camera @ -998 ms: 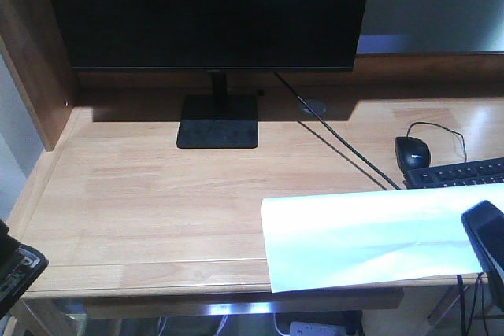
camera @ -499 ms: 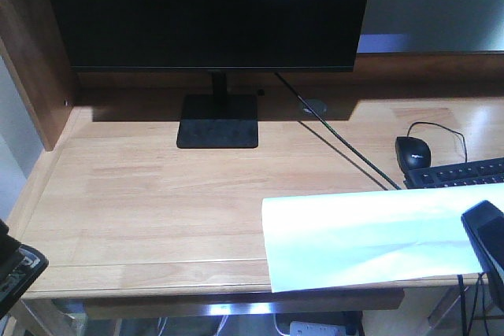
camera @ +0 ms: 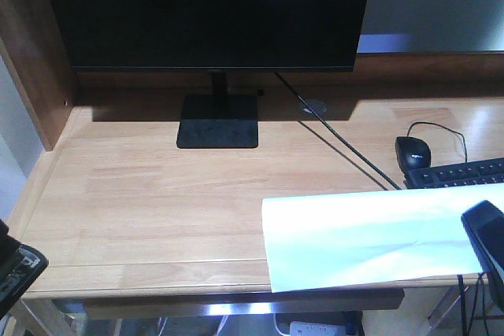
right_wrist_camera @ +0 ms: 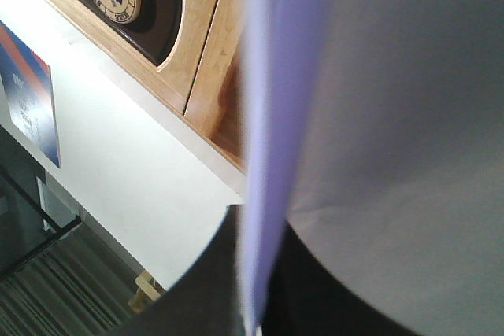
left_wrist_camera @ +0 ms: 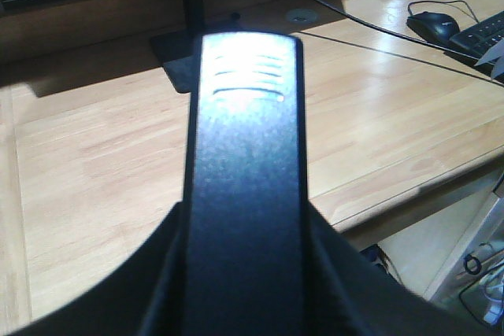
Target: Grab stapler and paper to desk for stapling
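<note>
Front-facing view: light-wood desk (camera: 142, 210), monitor (camera: 213, 5), paper (camera: 354, 234) tight in right gripper (camera: 483, 232), stapler (left_wrist_camera: 244, 171) tight in left gripper (camera: 14, 269).

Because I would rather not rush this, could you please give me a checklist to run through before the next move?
1. Stapler secured in the left end effector: ok, it sits centred in the left wrist view.
2. Paper gripped by the right end effector: ok, the sheet fills much of the right wrist view.
3. Bare desk for the stapler, left of the paper: ok.
4. Paper fully over the desk: not ok, its near left corner overhangs the front edge.
5. Paper lying flat: cannot tell.
6. Paper apart from the keyboard and mouse behind it: cannot tell.
</note>
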